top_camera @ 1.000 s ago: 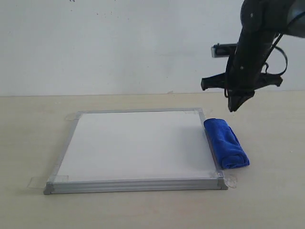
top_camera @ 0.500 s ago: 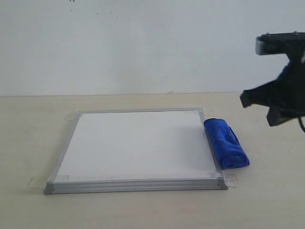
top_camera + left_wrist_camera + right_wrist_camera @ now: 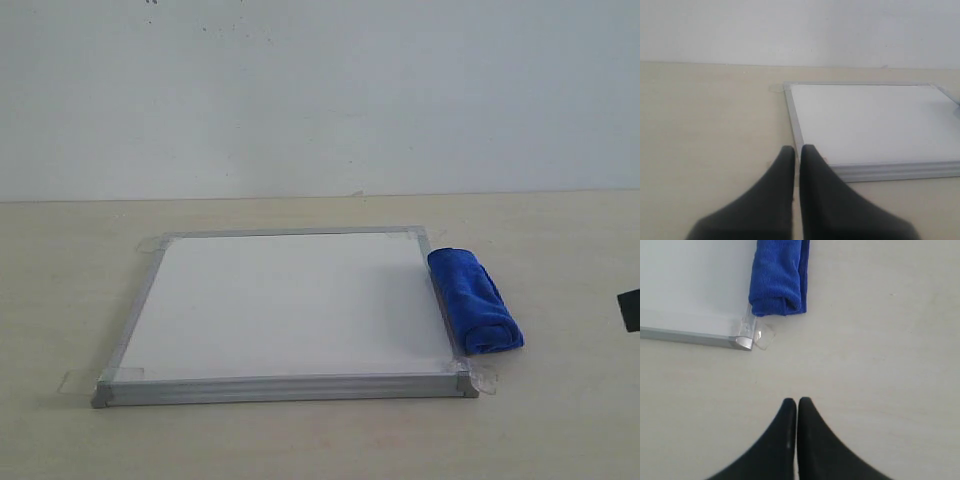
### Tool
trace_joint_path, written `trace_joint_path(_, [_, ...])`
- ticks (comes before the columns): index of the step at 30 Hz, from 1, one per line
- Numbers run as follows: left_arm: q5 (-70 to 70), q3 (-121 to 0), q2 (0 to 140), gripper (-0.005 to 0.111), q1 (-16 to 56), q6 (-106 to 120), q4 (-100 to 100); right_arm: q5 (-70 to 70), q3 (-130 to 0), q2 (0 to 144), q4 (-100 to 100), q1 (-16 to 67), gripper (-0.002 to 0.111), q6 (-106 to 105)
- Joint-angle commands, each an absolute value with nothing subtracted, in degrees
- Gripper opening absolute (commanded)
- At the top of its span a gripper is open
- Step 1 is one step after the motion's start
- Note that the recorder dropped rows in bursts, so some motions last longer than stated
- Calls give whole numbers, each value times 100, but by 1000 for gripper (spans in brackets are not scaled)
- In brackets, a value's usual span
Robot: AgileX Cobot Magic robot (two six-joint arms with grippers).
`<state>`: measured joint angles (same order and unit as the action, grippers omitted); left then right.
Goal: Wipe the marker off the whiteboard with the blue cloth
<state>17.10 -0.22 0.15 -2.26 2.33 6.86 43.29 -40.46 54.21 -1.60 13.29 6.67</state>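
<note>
The left end effector (image 3: pixel 796 149) sits over bare desk (image 3: pixel 560 420), just off the near left corner of the whiteboard (image 3: pixel 285 305). Its two dark fingers are pressed together with only a hairline between them, and they hold nothing. The board lies flat around the middle of the desk, well short of the far edge where the wall rises. It has a grey metal frame and clear tape tabs (image 3: pixel 78 381) at its corners. From where I stand its face looks plain white. The blue cloth (image 3: pixel 475 300) is a rolled bundle lying along the board's right side, touching the frame and ending just short of the near right corner. Past that corner, towards the desk's right side, the right end effector (image 3: pixel 797 401) hangs over bare desk, apart from the cloth. Its fingers are closed tip to tip, with nothing gripped.
</note>
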Motion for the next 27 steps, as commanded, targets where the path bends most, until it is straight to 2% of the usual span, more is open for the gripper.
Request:
trace_joint_path(1, [1717,0,0,4,-228,260,660,4220,-4011,5193,-213,1325,0,655])
trace_joint_path(7, [1717,0,0,4,-228,260,660,4079,-4011,4831,-213,1314,0,655])
trace_joint_path(9, [1717,0,0,4,-228,260,660,3358,-3912,4501,-213,1314,0,655])
trace_joint_path(13, [1717,0,0,4,-228,260,660,196,-2546,3652,-213,1314,0,645])
trace_joint_path(15, [1717,0,0,4,-228,260,660,-1590,-1253,3246,-213,1249,0,665])
trace_joint_path(18, [1717,0,0,4,-228,260,660,-2987,0,2760,-213,812,0,1348])
trace_joint_path(20, [1717,0,0,4,-228,260,660,-2053,0,2294,-213,505,0,1417])
trace_joint_path(23, [1717,0,0,4,-228,260,660,-1354,0,1726,-213,172,0,1284])
trace_joint_path(27, [1717,0,0,4,-228,260,660,-273,0,1113,-227,87,0,999])
